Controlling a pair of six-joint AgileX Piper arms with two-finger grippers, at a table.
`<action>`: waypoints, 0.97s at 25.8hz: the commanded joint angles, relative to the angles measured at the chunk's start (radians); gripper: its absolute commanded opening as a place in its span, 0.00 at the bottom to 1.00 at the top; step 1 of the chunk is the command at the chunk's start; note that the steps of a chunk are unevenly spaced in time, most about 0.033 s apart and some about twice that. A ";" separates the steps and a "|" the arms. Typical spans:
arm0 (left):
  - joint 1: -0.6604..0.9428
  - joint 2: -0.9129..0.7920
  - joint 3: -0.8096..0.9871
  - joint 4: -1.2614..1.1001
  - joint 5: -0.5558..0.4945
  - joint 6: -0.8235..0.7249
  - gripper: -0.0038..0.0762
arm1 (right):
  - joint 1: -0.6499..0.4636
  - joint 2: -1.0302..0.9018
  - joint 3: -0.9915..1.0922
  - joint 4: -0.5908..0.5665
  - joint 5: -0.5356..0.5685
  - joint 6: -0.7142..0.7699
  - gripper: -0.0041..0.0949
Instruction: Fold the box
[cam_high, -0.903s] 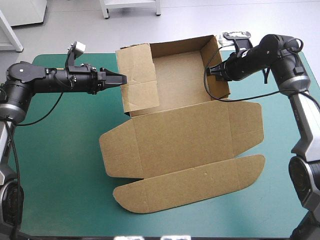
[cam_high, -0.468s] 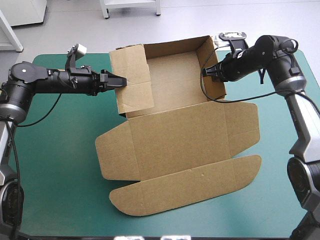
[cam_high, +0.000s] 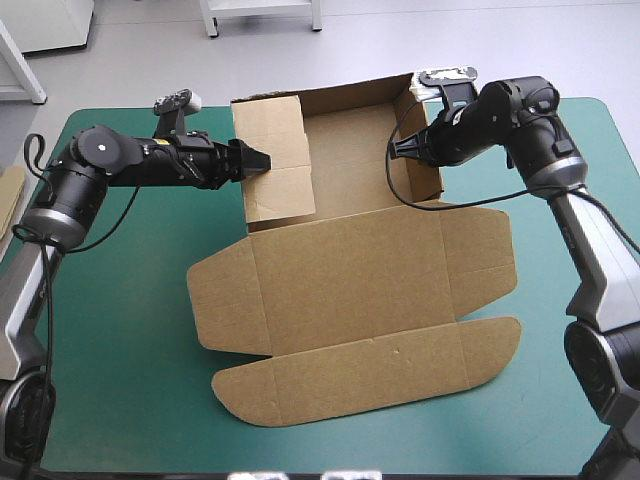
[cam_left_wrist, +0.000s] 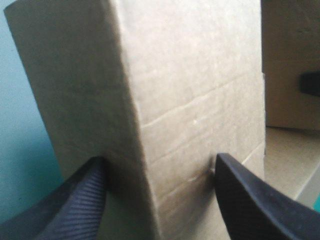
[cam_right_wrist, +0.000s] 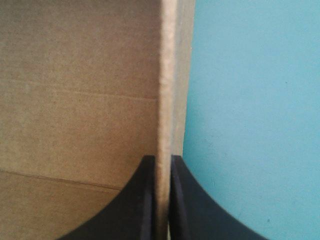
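Currently the brown cardboard box, a cut sheet of corrugated board, lies near the middle of the teal-green-covered desk, half formed. An open tray with raised walls sits toward the far edge, while the lid panel and its rounded front flap lie flat on the desk toward the near edge.

The left end effector, two broad black fin-shaped fingers on a black arm, reaches in from the desk's left side and meets the outer face of the tray's tall left wall panel. In the left wrist view this left end effector has its fingers well apart. A folded corner of the box stands between them, with a fingertip at the board on either face of the fold.

The right end effector comes from the desk's right side and sits at the tray's right wall. In the right wrist view the right end effector is clamped on that wall. Its fingers are all but together, with the thin edge of the box pinched between them; brown board lies to one side and bare teal-green desk to the other.

A strip of more brown board shows at the desk's left edge, well apart from the box.
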 joint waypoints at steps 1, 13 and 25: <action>-0.051 -0.048 -0.026 0.056 -0.084 -0.117 0.62 | 0.031 -0.054 -0.035 0.026 -0.050 0.026 0.04; -0.172 -0.046 -0.026 0.580 -0.167 -0.520 0.58 | 0.147 -0.054 -0.035 -0.186 -0.047 0.127 0.04; -0.170 -0.006 -0.026 0.507 -0.169 -0.532 0.44 | 0.162 -0.054 -0.035 -0.196 -0.030 0.140 0.04</action>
